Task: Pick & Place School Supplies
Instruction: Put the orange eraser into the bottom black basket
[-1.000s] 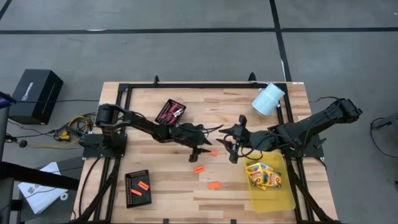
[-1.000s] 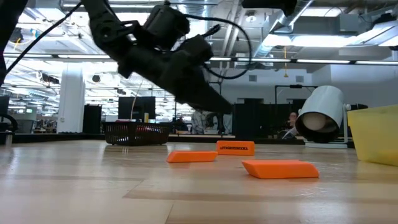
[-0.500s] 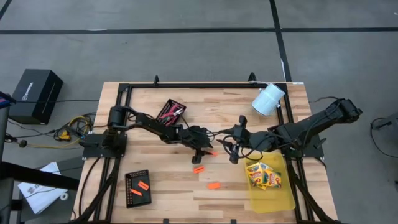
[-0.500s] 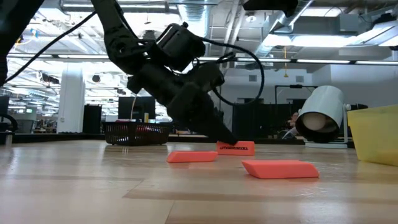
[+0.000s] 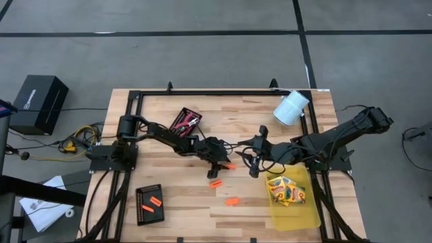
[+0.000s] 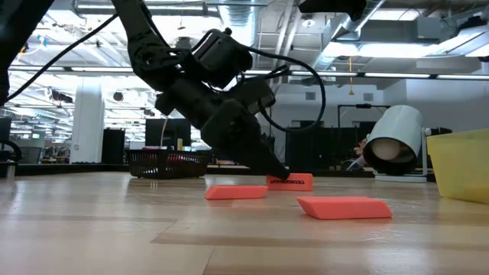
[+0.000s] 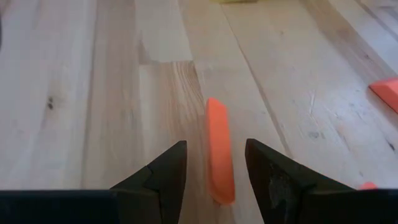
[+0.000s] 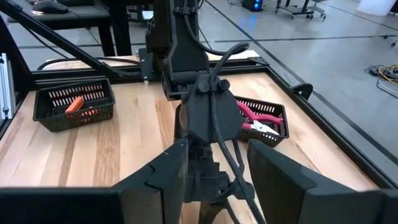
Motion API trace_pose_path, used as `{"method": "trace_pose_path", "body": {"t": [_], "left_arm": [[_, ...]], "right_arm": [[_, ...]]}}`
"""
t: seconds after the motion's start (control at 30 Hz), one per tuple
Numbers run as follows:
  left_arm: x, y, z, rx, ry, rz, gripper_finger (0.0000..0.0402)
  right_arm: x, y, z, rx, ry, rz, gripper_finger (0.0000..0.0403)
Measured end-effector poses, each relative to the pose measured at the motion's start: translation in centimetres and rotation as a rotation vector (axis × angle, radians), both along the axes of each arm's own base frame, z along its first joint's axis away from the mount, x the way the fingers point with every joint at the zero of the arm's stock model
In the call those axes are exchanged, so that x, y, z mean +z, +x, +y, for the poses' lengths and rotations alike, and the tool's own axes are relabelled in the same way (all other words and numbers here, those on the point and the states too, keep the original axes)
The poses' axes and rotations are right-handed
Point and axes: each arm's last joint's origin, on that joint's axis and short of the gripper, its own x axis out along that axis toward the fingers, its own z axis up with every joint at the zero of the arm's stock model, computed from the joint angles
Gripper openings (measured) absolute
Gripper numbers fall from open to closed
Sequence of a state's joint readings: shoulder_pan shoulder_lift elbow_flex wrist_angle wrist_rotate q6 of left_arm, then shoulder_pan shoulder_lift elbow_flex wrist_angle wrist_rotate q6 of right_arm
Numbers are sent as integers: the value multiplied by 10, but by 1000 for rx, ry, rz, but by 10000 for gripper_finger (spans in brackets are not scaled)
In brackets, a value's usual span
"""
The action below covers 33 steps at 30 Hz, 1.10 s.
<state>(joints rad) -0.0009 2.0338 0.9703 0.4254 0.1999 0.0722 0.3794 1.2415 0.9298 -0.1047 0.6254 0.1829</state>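
Note:
Three orange stubby pieces rest on the wooden table: one (image 5: 230, 165) on its narrow edge mid-table, one (image 5: 216, 183) nearer, one (image 5: 232, 200) nearest. My left gripper (image 5: 221, 167) slants down to the table at the mid-table piece (image 7: 217, 149). It is open, with one finger on each side of the piece's near end and a gap on both sides. My right gripper (image 5: 252, 165) hangs open above the table just right of it, holding nothing (image 8: 214, 149). Yellow crayon boxes (image 5: 287, 191) lie in the translucent yellow bin (image 5: 304, 214). Red-handled pliers (image 5: 183, 122) lie in a black mesh tray.
A black mesh tray (image 5: 140, 214) holding orange pieces stands at the near left. A white roll (image 5: 291, 106) lies at the far right corner. A black frame rail (image 5: 202, 93) runs around the table top. Bare wood shows between the trays and along the near edge.
My left gripper has come down toward the mid-table orange piece and tipped further downward, then held still with its fingers on either side of the piece. The piece has not moved.

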Motion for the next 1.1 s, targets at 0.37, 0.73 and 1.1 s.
{"method": "trace_pose_path", "body": {"t": [0.37, 0.73, 1.1], "left_arm": [[-4, -1, -2, -2, 1, 19, 159], [-23, 1, -1, 7, 42, 42, 46], [11, -5, 0, -20, 137, 4, 27]], "right_arm": [[0, 0, 0, 0, 0, 0, 154], [0, 0, 0, 0, 1, -2, 154], [0, 0, 0, -1, 1, -1, 143]]}}
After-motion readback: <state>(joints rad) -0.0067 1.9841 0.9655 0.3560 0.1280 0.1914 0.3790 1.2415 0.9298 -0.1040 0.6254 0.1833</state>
